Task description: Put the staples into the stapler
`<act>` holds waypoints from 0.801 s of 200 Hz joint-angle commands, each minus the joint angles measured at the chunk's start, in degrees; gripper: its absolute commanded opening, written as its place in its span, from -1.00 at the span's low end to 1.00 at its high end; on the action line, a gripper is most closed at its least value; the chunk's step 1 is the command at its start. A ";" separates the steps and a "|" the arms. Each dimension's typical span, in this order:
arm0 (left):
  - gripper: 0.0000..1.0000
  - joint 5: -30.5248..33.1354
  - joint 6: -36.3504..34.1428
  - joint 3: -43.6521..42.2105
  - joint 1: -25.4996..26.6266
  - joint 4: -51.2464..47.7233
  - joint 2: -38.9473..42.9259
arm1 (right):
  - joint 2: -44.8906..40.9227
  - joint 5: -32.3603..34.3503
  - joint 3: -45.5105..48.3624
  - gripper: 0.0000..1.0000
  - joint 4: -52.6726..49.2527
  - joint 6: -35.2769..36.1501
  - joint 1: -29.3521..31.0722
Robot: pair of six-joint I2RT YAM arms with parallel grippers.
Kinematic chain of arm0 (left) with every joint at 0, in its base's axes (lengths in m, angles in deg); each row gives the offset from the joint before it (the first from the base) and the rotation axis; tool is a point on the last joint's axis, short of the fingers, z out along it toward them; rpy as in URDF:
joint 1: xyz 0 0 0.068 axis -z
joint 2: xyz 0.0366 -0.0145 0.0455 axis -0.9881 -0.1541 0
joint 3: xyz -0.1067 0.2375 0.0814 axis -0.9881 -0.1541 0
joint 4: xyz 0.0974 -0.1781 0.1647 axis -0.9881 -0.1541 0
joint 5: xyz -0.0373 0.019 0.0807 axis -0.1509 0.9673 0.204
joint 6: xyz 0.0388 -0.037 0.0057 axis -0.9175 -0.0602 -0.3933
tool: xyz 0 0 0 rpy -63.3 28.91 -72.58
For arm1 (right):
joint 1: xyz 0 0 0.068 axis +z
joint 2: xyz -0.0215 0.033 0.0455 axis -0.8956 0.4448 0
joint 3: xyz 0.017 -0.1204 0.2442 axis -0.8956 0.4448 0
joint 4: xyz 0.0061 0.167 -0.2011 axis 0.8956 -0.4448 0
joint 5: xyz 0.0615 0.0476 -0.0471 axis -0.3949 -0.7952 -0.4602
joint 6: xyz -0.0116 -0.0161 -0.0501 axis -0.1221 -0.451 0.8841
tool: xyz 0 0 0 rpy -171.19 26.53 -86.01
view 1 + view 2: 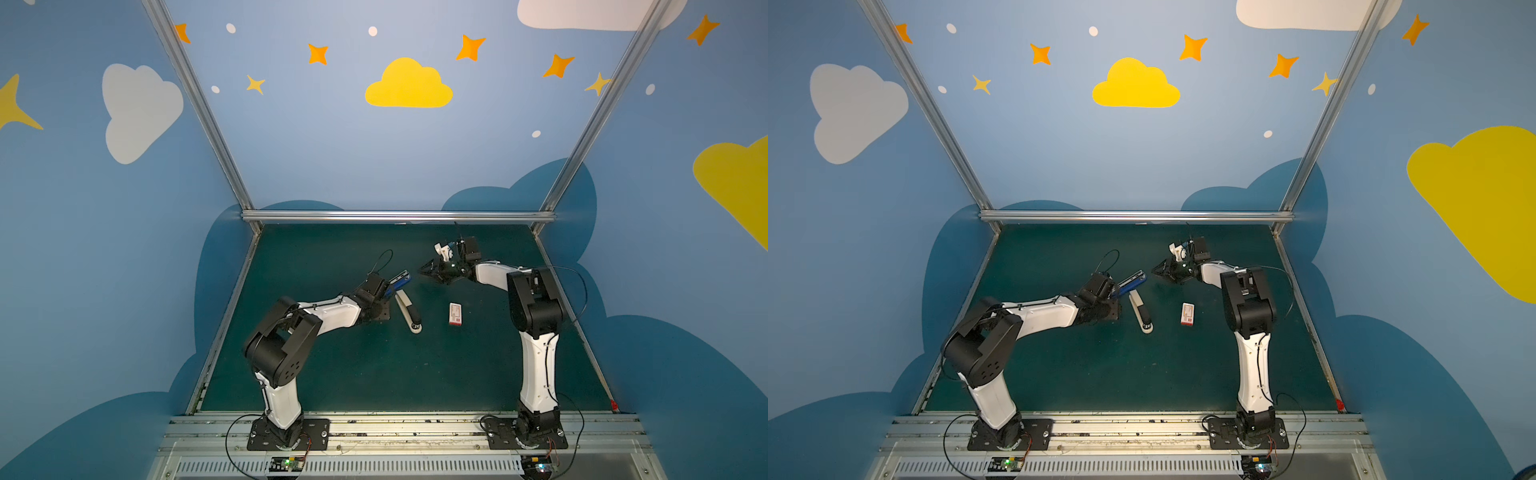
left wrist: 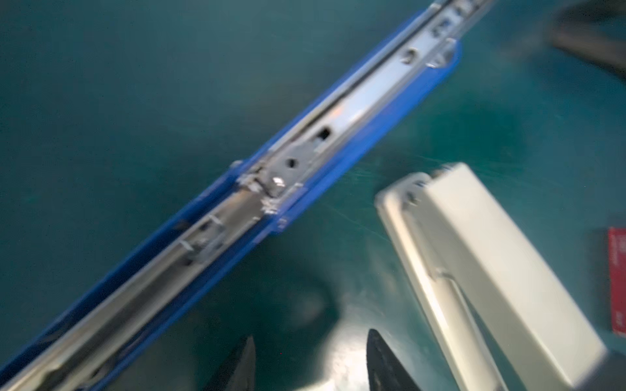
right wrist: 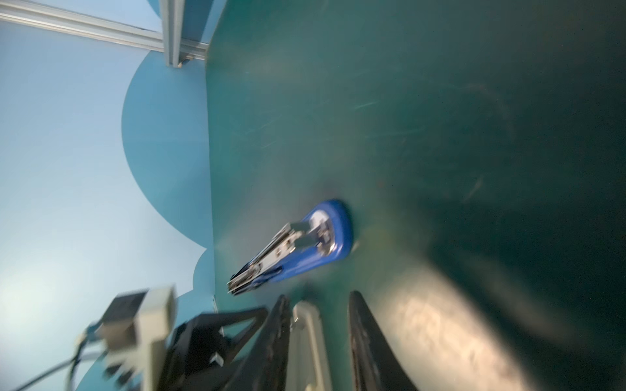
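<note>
A blue stapler lies open with its silvery channel showing. It runs along one side of my left gripper, whose fingers stand open with only mat between them. A white stapler lies closed just in front of the blue one. The staples are hidden in a closed white-and-red box on the mat. My right gripper hovers behind the box and points at the end of the blue stapler. Its fingers are apart, and the white stapler shows through the gap.
The green mat is bounded by aluminium rails, with one along the back. The left arm's wrist camera shows at the edge of the right wrist view. Both wrist views are blurred.
</note>
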 commanded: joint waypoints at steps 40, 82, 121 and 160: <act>0.14 -0.40 0.52 7.46 -7.37 0.81 -7.62 | -10.64 0.76 8.54 -0.40 -1.01 1.49 0.01; 0.21 -3.66 -0.22 16.98 -12.83 -1.84 -13.57 | -16.05 0.64 14.74 -0.40 -0.99 1.44 0.10; 0.36 -7.10 0.70 24.53 -14.99 -3.61 -16.63 | -18.55 0.68 18.07 -0.41 -1.90 1.80 0.41; 0.47 -12.02 7.32 26.74 -14.68 -1.08 -18.53 | -19.03 0.61 18.23 -0.41 -2.68 2.19 0.38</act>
